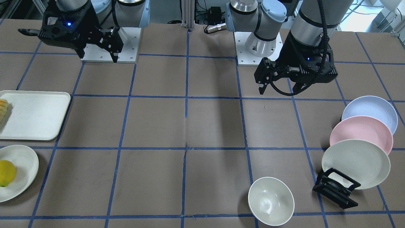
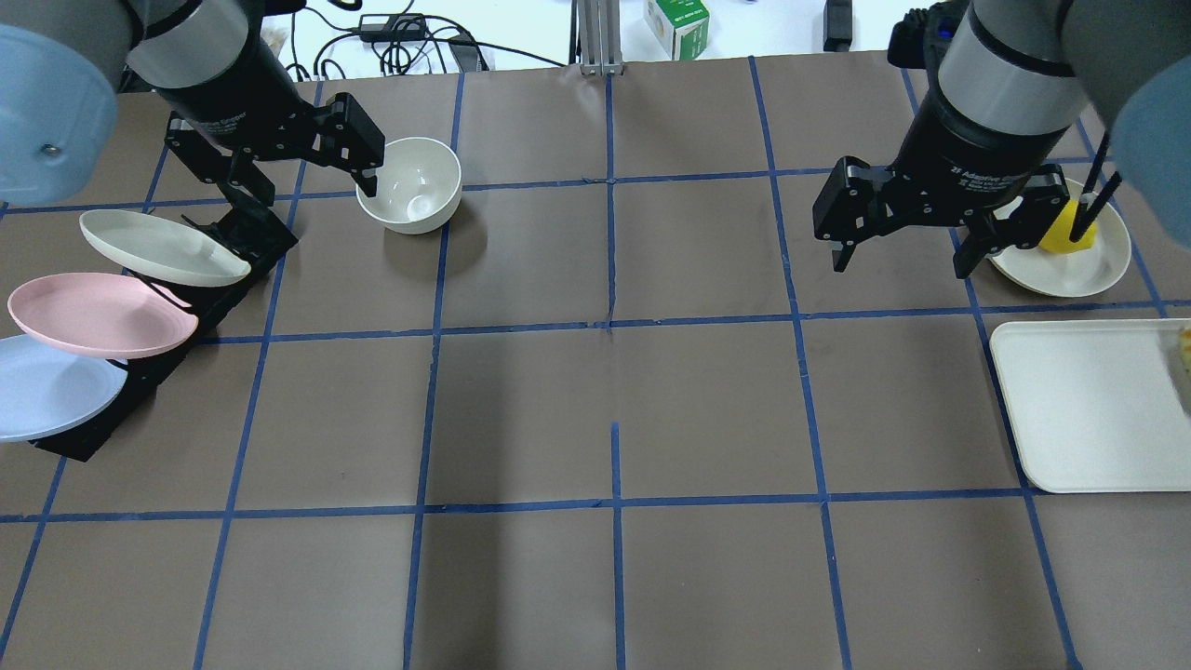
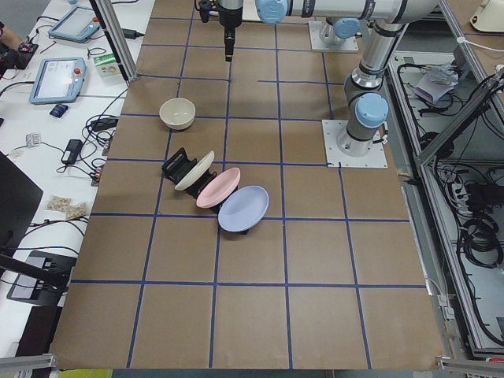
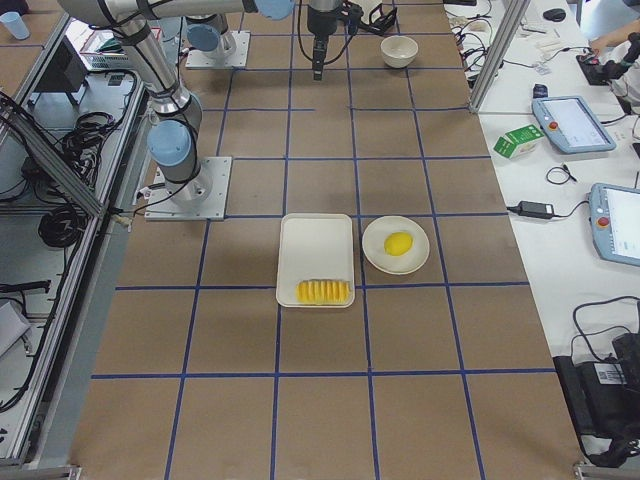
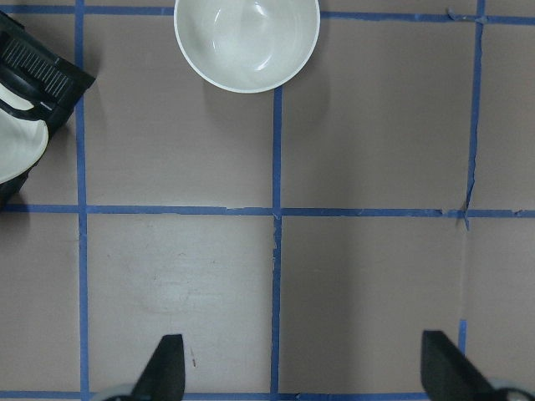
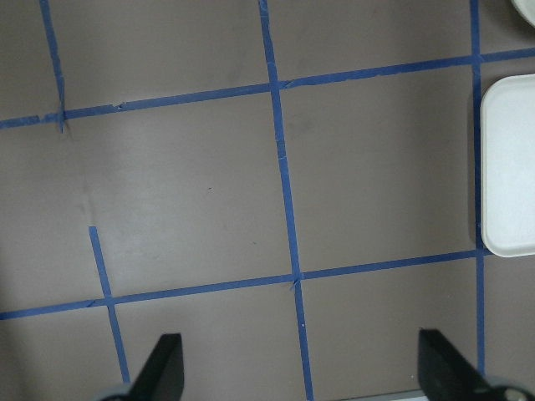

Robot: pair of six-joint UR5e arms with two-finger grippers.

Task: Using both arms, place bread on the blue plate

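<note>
The bread (image 4: 323,291), an orange and pale yellow ridged loaf, lies at one end of a white tray (image 4: 316,245). Only its edge shows in the front view (image 1: 3,109) and the overhead view (image 2: 1185,346). The blue plate (image 1: 370,112) leans in a black rack (image 1: 335,188) behind a pink plate (image 1: 360,133) and an off-white plate (image 1: 356,161); it also shows in the overhead view (image 2: 46,391). My left gripper (image 2: 302,186) hangs open and empty above the table near the rack. My right gripper (image 2: 901,265) hangs open and empty, short of the tray.
A white bowl (image 2: 409,184) stands beside my left gripper. A yellow lemon-like fruit (image 2: 1065,233) sits on an off-white plate (image 2: 1089,270) next to the tray (image 2: 1079,409). Blue tape lines divide the brown table into squares.
</note>
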